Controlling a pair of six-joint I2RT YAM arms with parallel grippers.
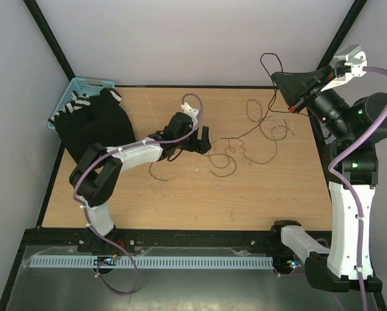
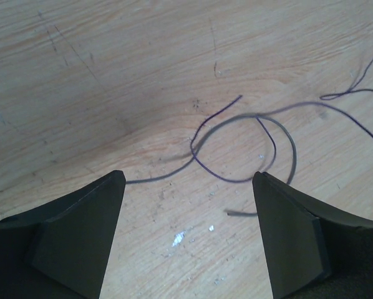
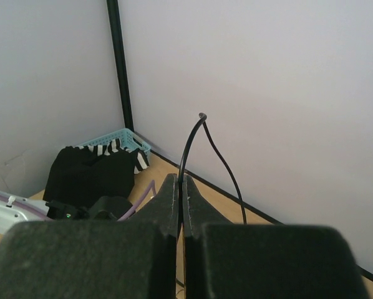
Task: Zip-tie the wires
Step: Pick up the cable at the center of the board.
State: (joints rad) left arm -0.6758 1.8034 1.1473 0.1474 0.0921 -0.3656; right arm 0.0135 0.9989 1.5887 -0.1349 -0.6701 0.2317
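The wires (image 1: 266, 123) lie in loose curls on the table (image 1: 180, 201), the tangle stretched roughly left to right from the middle of the board toward its far right corner. There one strand lifts off the wood up to the right gripper (image 1: 276, 76). That gripper is raised at the far right edge with its fingers pressed together on the strand. From the right wrist, the wire (image 3: 189, 140) stands nearly upright out of the closed tips (image 3: 181, 180), kinks sharply at its top and drops away to the right. The left gripper (image 1: 203, 139) hangs low over the middle of the table, its fingers spread wide with nothing between them. Seen through its gap (image 2: 188, 177), a hair-thin dark loop (image 2: 236, 180) curls on the board with one loose end pointing up and right. The table is pale scuffed wood grain, ringed by a black frame and plain pale walls. At the far left corner sits a teal plastic basket (image 1: 83, 84) with a black, white-striped cloth (image 1: 93, 116) spilling from it.
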